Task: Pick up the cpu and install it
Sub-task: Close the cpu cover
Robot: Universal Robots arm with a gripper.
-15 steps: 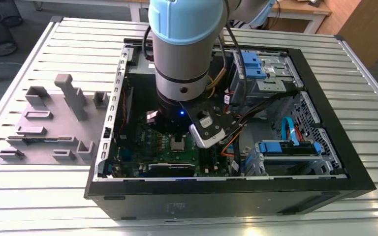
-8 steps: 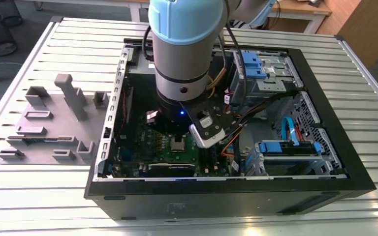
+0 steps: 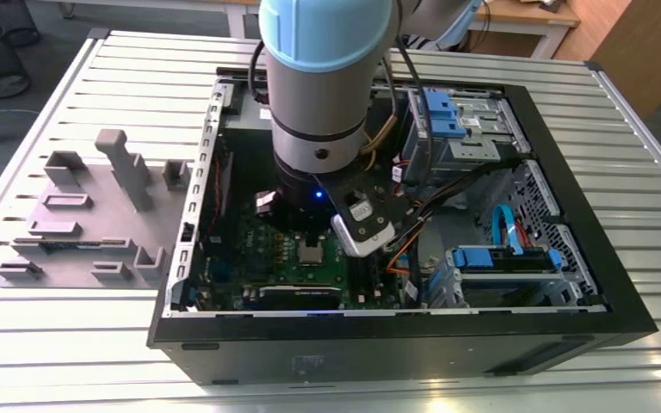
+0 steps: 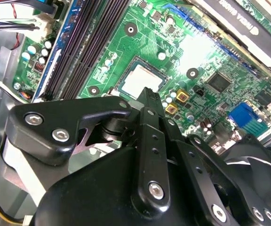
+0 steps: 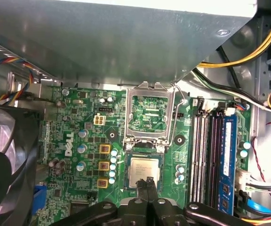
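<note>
The claw [image 5: 148,181] hangs low over the board [image 5: 79,136]. Its two fingertips are pressed together with no gap that I can see, and nothing is held between them. In both wrist views the tips sit right at the near edge of the cpu [image 5: 144,170]. Whether they touch its metal top or hover just above it, I cannot tell.

The cpu lies flat and square in its socket, silver side up and level with the surround. It is loose from the claw, so the pickup and the placing look done. Just beyond it the metal frame [image 5: 148,90] is swung open and lies back on the board, green circuitry showing through its window. Closing and latching it over the chip therefore looks like the part left to do.

Beside the socket run the memory slots [image 5: 206,150], and a fan [image 5: 3,165] sits on the opposite side. In the exterior view the arm [image 3: 324,77] reaches straight down into the open case [image 3: 423,344], which lies on its side on the slatted desk [image 3: 78,86]. The cpu [image 3: 311,252] shows as a small pale square under the wrist. The holder blocks [image 3: 89,224] stand well apart, on the exterior view's left.
</note>
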